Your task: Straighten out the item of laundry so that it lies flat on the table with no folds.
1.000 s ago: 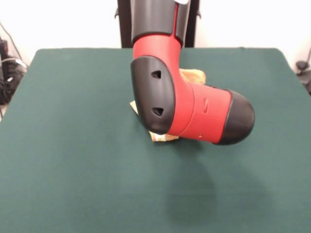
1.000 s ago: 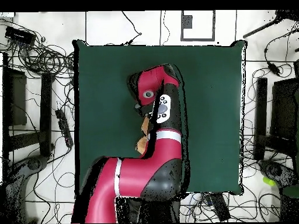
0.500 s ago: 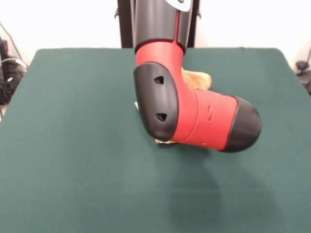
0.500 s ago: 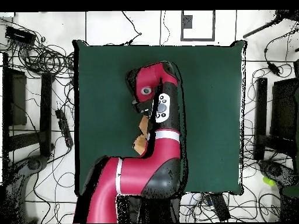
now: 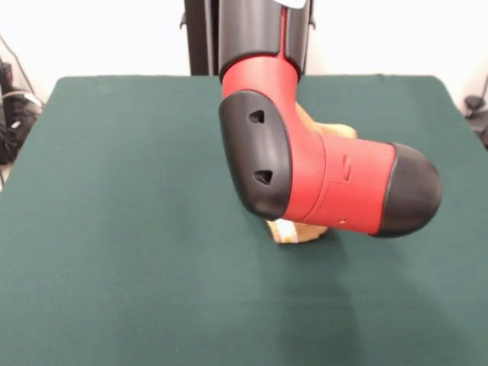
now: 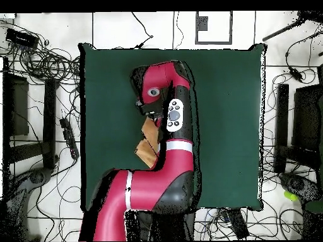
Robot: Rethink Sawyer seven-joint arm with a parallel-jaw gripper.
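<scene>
The orange-tan towel (image 5: 294,230) lies bunched on the dark green table (image 5: 114,229), mostly hidden behind the red and black arm (image 5: 320,183). One part shows below the arm and another edge (image 5: 339,131) behind it. In the overhead view the towel (image 6: 149,142) shows as a folded strip beside the arm, left of it. The gripper (image 6: 146,111) sits under the arm's red head, just above the towel's upper end. Its state is hidden.
The arm (image 6: 169,145) reaches from the table's bottom edge up over its middle in the overhead view. Cables and dark stands (image 6: 38,113) crowd the floor around the table. The black pedestal (image 5: 200,38) stands behind the far edge.
In the front view the arm has swung right and towards the camera, and the towel has shifted the same way. In the overhead view more of the towel shows left of the arm.
</scene>
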